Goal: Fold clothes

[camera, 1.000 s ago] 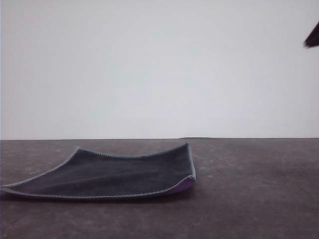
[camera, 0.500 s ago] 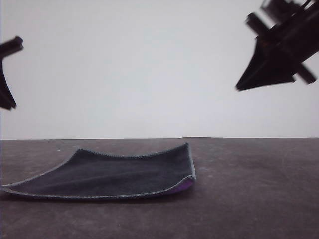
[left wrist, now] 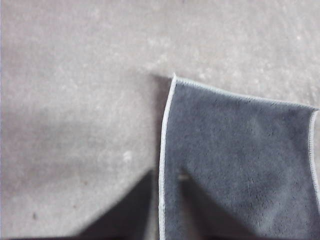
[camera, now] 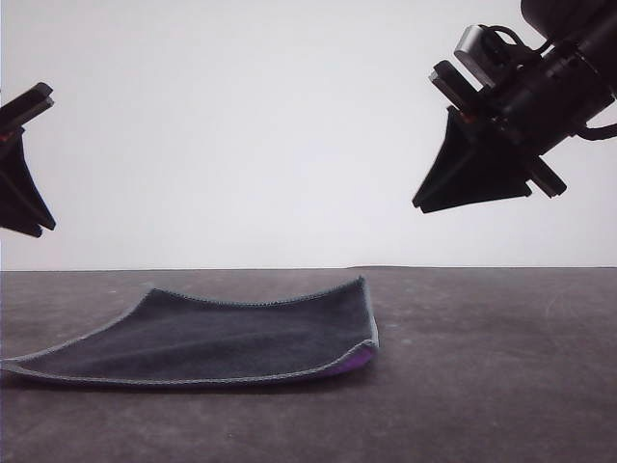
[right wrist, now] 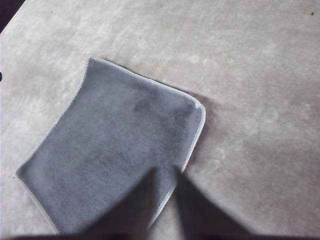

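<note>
The clothes are one dark grey fleecy cloth [camera: 222,338] lying spread on the table left of centre, grey face up, with a pale stitched hem. Its near right corner curls up and shows a purple underside [camera: 359,359]. My left gripper [camera: 39,227] hangs in the air at the far left, above the cloth's left end. In the left wrist view its fingers [left wrist: 166,172] straddle the cloth's [left wrist: 240,160] hemmed edge from above, slightly open and empty. My right gripper [camera: 422,205] hovers high, right of the cloth. Its fingers [right wrist: 165,170] stand slightly open over the cloth's [right wrist: 115,150] right edge.
The dark brown tabletop [camera: 482,386] runs to a far edge against a plain white wall [camera: 241,145]. Bare table lies to the right of the cloth and in front of it.
Both grippers have come into the front view. The right one has swung down and left toward the cloth, and the left one has edged inward. The cloth has not moved.
</note>
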{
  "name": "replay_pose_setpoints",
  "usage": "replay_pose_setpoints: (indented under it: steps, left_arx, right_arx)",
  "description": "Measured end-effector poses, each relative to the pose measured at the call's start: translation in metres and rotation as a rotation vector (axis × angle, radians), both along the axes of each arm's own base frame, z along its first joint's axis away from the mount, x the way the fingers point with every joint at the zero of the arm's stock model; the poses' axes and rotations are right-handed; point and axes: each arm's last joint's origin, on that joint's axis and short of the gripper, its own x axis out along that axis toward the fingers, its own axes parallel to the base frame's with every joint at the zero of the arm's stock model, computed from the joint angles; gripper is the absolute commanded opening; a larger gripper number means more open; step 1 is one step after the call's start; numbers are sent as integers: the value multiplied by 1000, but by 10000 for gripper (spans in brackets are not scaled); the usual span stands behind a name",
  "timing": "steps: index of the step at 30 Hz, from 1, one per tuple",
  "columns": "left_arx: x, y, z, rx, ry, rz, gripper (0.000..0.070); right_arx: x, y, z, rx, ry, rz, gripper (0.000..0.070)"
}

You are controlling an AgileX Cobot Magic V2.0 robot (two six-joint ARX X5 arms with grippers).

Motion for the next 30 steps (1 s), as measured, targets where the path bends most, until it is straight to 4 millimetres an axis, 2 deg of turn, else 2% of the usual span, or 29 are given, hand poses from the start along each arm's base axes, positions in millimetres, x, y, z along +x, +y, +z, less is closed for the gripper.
replay_pose_setpoints:
  steps: [1, 8, 12, 19, 30]
  left_arx:
    - [0, 0, 0, 0, 3, 0, 395]
    - [-1, -2, -1, -25, 15, -26, 390]
    - [6, -9, -2, -42, -15, -60, 390]
    - [44, -21, -21, -74, 47, -107, 390]
    - [108, -30, -42, -61, 101, -141, 390]
  right_arx:
    - [0, 1, 0, 0, 0, 3, 504]
    - [-2, 5, 0, 0, 0, 17, 499]
    - [0, 9, -2, 4, -10, 30, 497]
    - [24, 19, -28, 7, 80, 66, 497]
    - [78, 36, -48, -2, 115, 64, 485]
